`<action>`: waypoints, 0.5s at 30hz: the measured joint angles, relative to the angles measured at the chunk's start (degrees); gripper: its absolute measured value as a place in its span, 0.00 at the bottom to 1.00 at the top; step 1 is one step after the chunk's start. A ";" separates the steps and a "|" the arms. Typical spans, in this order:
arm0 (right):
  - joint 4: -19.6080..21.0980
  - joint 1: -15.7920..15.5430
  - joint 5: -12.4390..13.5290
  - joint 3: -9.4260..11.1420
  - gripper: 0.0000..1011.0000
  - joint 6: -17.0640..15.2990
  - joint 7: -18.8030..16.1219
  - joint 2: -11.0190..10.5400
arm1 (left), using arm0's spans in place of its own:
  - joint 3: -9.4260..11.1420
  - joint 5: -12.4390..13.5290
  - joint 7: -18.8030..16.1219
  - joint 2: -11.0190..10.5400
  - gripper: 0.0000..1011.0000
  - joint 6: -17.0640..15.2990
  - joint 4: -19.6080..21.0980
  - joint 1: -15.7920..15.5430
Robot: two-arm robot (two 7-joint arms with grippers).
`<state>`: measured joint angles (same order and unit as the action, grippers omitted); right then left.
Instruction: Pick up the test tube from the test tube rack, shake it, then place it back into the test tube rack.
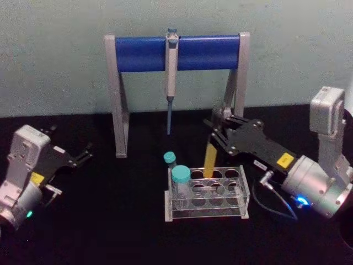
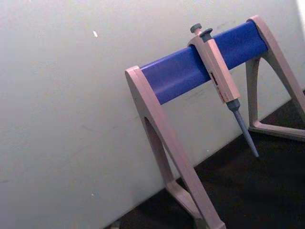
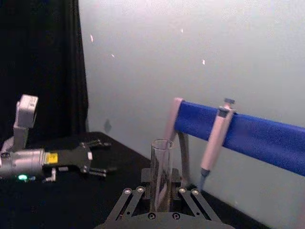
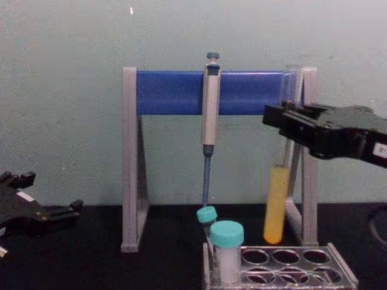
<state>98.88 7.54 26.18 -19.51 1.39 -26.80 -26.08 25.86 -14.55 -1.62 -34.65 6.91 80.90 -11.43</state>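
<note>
The test tube is a tall clear glass tube with yellow-orange liquid in its lower part. It hangs nearly upright with its round bottom just above the back row of the test tube rack. My right gripper is shut on the tube's clear upper part, reaching in from the right. From the head view the tube stands over the clear rack, held by the right gripper. In the right wrist view the tube's open top rises between the fingers. My left gripper rests open at the far left.
Two teal-capped tubes stand in the rack's left end. Behind the rack is the grey-and-blue pipette stand with a pipette hanging from it. The wall lies close behind the stand. Black tabletop lies between the left arm and the rack.
</note>
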 joint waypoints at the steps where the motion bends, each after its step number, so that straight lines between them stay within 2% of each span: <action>1: -0.32 0.30 0.14 -0.20 0.24 0.25 -0.11 0.25 | 0.00 0.00 0.00 0.00 0.99 0.00 0.00 0.00; 8: -3.57 3.17 0.36 -1.54 0.24 2.89 -0.30 2.53 | 0.00 0.00 0.00 0.00 0.99 0.00 0.00 0.00; 15: -6.83 5.35 -0.55 -1.31 0.24 4.96 1.10 4.29 | 0.00 0.00 0.00 0.00 0.99 0.00 0.00 0.00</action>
<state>92.05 12.88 25.63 -20.82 6.35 -25.69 -21.79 25.86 -14.55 -1.62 -34.64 6.91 80.90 -11.43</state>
